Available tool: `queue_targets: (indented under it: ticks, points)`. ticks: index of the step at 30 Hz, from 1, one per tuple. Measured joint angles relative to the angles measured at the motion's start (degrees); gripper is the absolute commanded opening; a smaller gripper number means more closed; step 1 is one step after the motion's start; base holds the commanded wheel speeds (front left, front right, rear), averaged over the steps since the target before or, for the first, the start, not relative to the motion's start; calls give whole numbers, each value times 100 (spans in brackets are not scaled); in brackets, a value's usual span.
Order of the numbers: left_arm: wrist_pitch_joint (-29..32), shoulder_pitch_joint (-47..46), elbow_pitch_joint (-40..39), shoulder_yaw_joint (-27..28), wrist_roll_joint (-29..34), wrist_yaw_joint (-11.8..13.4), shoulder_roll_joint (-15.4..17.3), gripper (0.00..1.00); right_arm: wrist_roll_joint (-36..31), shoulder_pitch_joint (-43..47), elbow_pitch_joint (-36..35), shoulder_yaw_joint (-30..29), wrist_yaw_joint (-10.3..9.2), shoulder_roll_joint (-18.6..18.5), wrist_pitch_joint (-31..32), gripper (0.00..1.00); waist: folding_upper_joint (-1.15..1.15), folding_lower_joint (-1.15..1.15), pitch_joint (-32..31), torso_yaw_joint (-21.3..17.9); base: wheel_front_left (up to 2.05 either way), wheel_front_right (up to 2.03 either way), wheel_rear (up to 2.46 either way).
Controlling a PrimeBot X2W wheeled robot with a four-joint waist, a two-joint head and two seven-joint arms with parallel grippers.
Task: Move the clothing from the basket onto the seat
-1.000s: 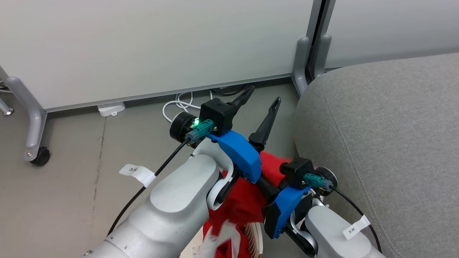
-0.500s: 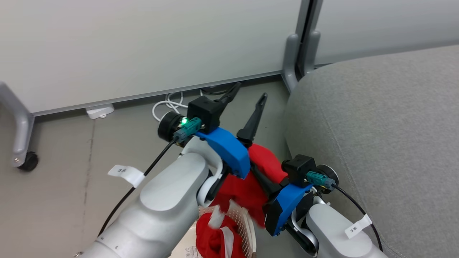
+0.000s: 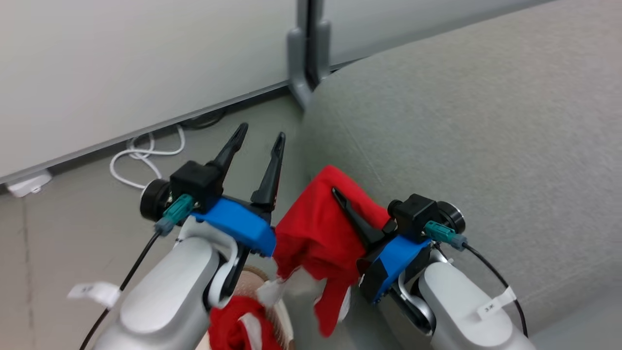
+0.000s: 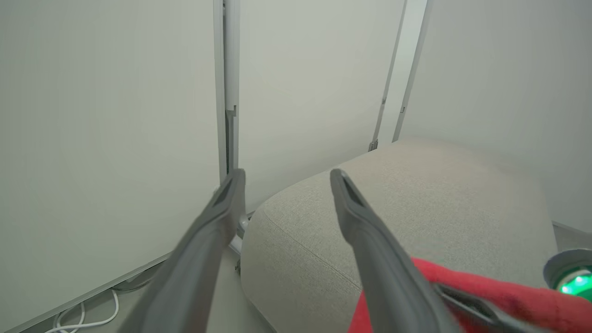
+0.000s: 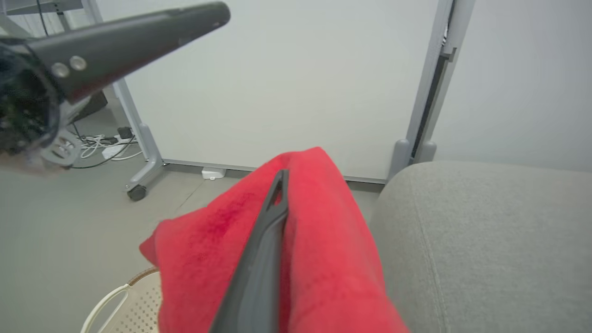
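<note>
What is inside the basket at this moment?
A crumpled red garment with white trim lies in the basket. The left forearm and the lifted garment hide the rest of its inside.

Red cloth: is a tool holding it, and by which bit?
The right tool pinches the red garment at its bunched top fold; the rest hangs. The left tool is open, empty.

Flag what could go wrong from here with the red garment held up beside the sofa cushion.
1. The held garment hangs mostly loose below the right claw, with one finger showing on top of the cloth. It could slip out before reaching the seat.
2. Its dangling tail hangs low near the seat's side and may drag or catch there.
3. The left claw stands open close beside the cloth and might snag it.
</note>
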Motion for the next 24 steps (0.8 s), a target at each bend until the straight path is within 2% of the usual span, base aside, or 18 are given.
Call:
queue_targets:
  ticks: [5,12,17,24]
  points:
    - [-5,718,-559,456,296,108,327,100,-240,199,-517,-227,1,1,189,0,1,0,76,-568,0,0,0]
    - [-5,1585,-1162,1047,641,192,502,100,-550,683,-1378,-704,0,-56,503,0,1,0,123,-1206,0,0,0]
    - [-5,1876,-1312,1355,770,149,493,100,-776,1173,-2015,-1225,0,-109,680,0,1,0,254,-1298,0,0,0]
    - [-5,2006,-1252,1584,945,15,393,100,-982,1701,-2629,-1627,0,-98,934,0,1,0,398,-1321,0,0,0]
